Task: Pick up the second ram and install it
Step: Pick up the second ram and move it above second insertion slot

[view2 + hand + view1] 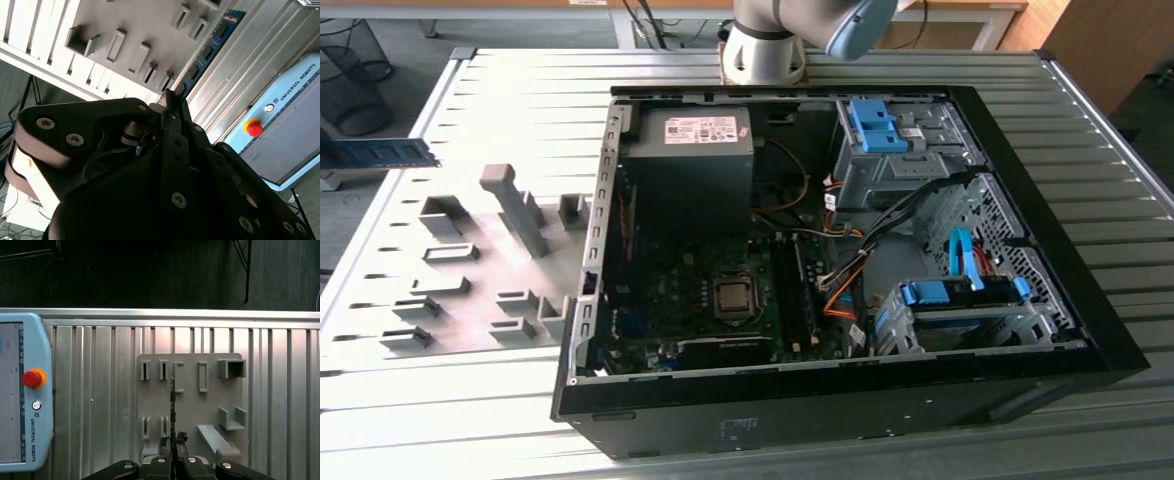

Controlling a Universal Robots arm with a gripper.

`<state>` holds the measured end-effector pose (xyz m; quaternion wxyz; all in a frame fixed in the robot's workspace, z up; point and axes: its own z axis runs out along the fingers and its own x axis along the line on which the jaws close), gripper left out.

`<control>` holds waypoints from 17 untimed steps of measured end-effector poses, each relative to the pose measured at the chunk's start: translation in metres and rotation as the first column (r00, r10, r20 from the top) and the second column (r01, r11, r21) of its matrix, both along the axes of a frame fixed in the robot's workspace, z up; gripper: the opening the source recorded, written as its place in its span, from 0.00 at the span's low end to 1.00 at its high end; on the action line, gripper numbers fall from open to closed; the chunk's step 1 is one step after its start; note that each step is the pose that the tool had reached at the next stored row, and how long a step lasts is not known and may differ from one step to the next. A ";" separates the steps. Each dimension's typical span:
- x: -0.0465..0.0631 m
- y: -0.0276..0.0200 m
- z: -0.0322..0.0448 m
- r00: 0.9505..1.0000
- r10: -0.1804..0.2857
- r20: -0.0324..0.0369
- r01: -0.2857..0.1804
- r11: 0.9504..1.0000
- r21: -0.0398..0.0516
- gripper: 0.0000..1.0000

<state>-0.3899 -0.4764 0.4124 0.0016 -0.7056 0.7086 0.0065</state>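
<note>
The second ram is a thin blue-green stick with black chips, and it juts out from my gripper, whose black fingers are shut on one end. In the first wrist view I see the ram edge-on as a dark line rising from the gripper, held above the grey holder plate. In the exterior view the ram hangs level in the air at the far left, over the edge of the metal table, away from the open computer case.
Grey holder blocks stand on a plate to the case's left in the exterior view. Inside the case lie the motherboard with long black slots, a power supply and blue drive cages. A teach pendant rests on the ribbed table.
</note>
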 end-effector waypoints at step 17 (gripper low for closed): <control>0.003 0.0000 -0.0001 1.000 0.000 0.000 0.000 1.000 0.000 0.14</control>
